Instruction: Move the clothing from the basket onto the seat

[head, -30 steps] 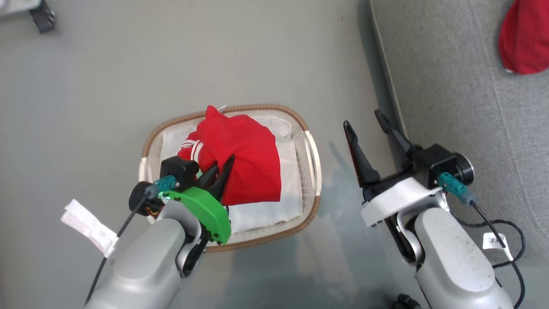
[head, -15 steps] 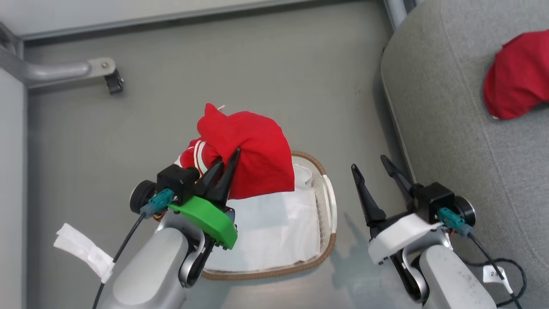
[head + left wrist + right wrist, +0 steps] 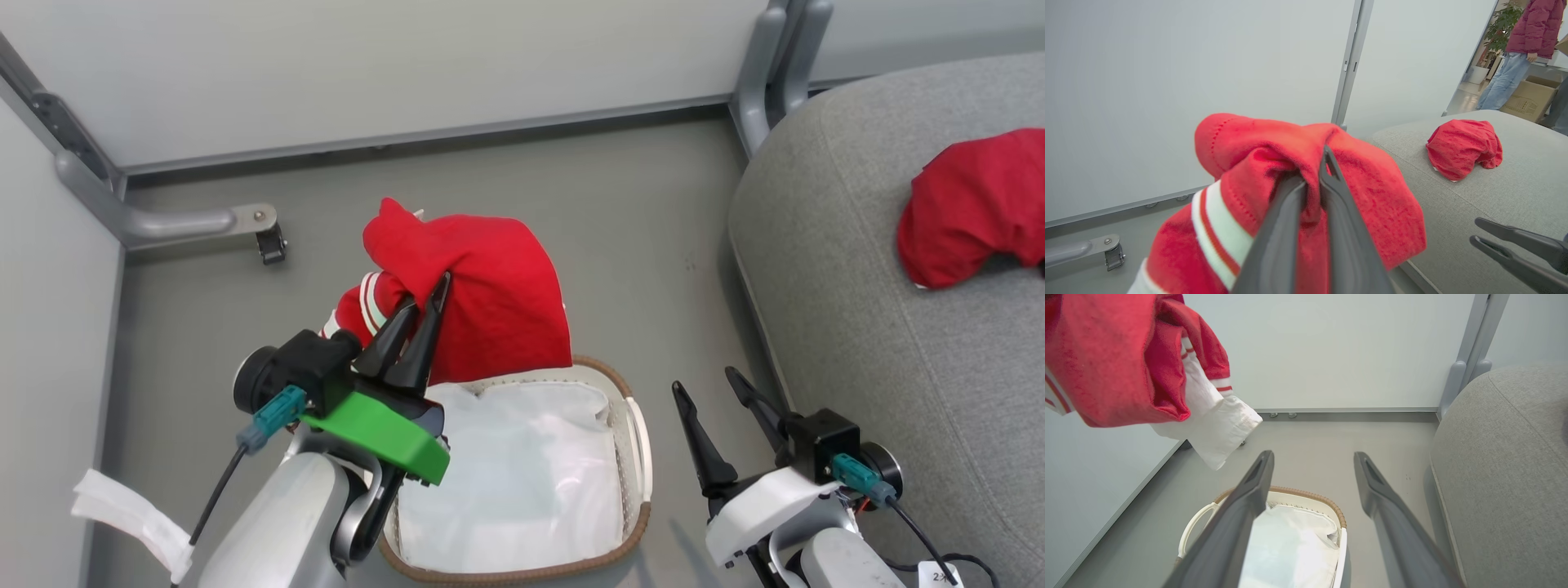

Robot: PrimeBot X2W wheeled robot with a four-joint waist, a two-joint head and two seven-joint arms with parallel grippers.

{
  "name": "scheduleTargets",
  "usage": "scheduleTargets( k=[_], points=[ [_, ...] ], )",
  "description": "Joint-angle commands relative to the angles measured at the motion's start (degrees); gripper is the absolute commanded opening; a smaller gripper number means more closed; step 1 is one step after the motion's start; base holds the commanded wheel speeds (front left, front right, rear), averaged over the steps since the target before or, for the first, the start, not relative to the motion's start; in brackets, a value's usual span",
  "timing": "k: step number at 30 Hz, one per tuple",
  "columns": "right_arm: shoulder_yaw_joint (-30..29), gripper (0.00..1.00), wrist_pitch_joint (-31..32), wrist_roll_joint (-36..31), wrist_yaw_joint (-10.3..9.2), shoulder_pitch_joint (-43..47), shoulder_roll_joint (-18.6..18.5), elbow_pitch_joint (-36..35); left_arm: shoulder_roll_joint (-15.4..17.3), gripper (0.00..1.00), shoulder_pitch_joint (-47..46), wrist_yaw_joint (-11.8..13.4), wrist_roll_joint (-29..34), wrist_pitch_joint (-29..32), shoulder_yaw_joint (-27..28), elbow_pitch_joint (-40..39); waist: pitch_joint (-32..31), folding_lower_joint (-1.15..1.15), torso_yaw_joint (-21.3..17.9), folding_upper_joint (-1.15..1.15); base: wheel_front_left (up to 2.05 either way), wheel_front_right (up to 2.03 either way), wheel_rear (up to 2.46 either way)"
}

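Lifted clear of the basket since the earlier frame, one red garment hung clamped in the left gripper; the right gripper stood wide, empty. A second garment already lay on the seat; delivery remained.

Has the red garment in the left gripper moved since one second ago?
Yes. The garment lay inside the basket; now it hangs above its far rim.
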Motion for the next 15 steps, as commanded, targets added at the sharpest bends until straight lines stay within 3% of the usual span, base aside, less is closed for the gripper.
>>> scheduleTargets(
  k=[1, 9, 15],
  points=[
    [0.17, 1.00, 0.00, 0.51, -0.08, 0.87, -0.24, 0.06, 0.29, 0.00, 1.39, -0.15, 0.53, -0.02, 0.45, -0.99, -1.77, 0.00, 0.02, 0.00, 0.00, 0.00, 0.00],
    [1.09, 1.00, 0.00, 1.18, -0.08, 1.82, -0.23, -0.67, 0.23, 0.00, 2.91, -0.15, 2.00, -0.03, 1.67, -4.45, -1.75, 0.00, -0.26, 0.00, 0.00, 0.00, 0.00],
    [6.68, 1.00, 0.00, 4.22, -0.07, -2.46, -0.23, -3.73, -0.52, 0.00, 2.47, -0.15, 2.38, -0.03, 0.84, -5.84, -0.83, 0.00, -0.02, 0.00, 0.00, 0.00, 0.00]
  ],
)
